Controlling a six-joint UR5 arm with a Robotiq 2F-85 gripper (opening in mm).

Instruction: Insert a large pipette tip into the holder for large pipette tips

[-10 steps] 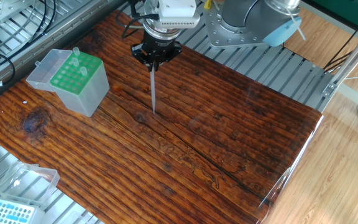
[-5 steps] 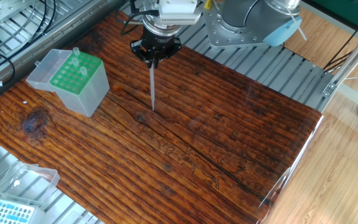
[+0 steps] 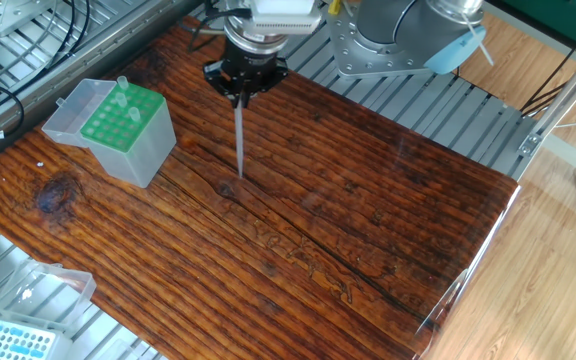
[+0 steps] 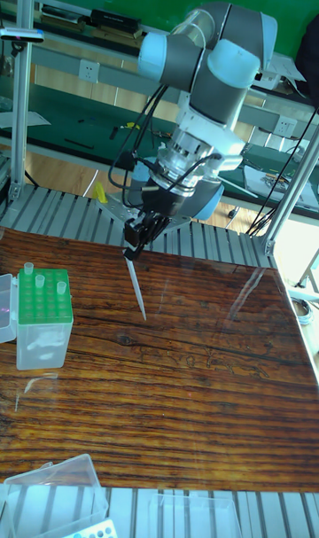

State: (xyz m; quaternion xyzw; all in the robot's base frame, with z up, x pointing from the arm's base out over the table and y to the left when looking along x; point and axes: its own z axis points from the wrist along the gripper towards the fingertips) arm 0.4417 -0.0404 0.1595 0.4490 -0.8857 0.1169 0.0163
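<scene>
Fixed view shows the claw (image 3: 239,93) above the far part of the bench (image 3: 368,210), closed on the wide end of the tip (image 3: 239,140), which hangs nearly upright with its fine point down and, judging by the tall fixed view, clear of the wood. The holder (image 3: 120,120) stands near the left far corner, well apart from the tip, lid swung open to its left and a few tips already seated in the green plate along its far side. The main risk I see is alignment: the holes are small and close together, so a point that arrives slightly off-centre or tilted could land on the plate between holes, bend, or nudge the light box along the bench. The tip looks a little off vertical in the tall fixed view, leaning from the claw (image 4: 135,239) towards the lower right, which would make that more likely. The seated tips also stick up above the plate, so a low sideways approach could knock them. The grip itself is narrow, the jaws pinched on a slim smooth cone, and any contact might twist the tip (image 4: 136,284) between them. A second box with a blue grid (image 3: 13,341) sits at the near left corner and is not the target.
</scene>
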